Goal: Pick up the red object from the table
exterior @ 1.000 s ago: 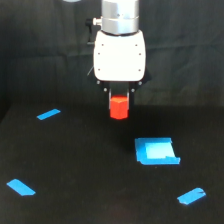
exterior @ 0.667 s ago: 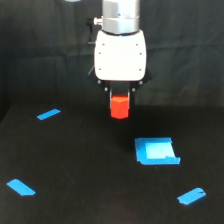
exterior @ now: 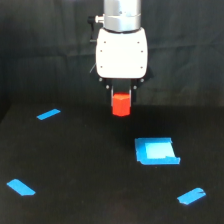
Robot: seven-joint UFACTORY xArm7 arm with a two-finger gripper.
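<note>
A matte black desk fills the lower part of the exterior view, flat and without sheen, under a black curtain backdrop that hangs in soft folds. Starting at the view's left, a thin blue tape strip lies slantwise near the front edge, and a second blue strip lies farther back, also angled.

In the middle, the arm comes down from the top: a smooth metallic grey cylinder above a rounded, glossy white gripper head. Below it the dark claw is closed on the red object, a stubby, roughly cylindrical red-orange block narrower than the head. The block hangs clear of the desk, its top tucked between the short black fingers.

To the right and nearer the front lies a flat blue square patch with a paler centre. Farthest right, a third blue strip lies tilted.
</note>
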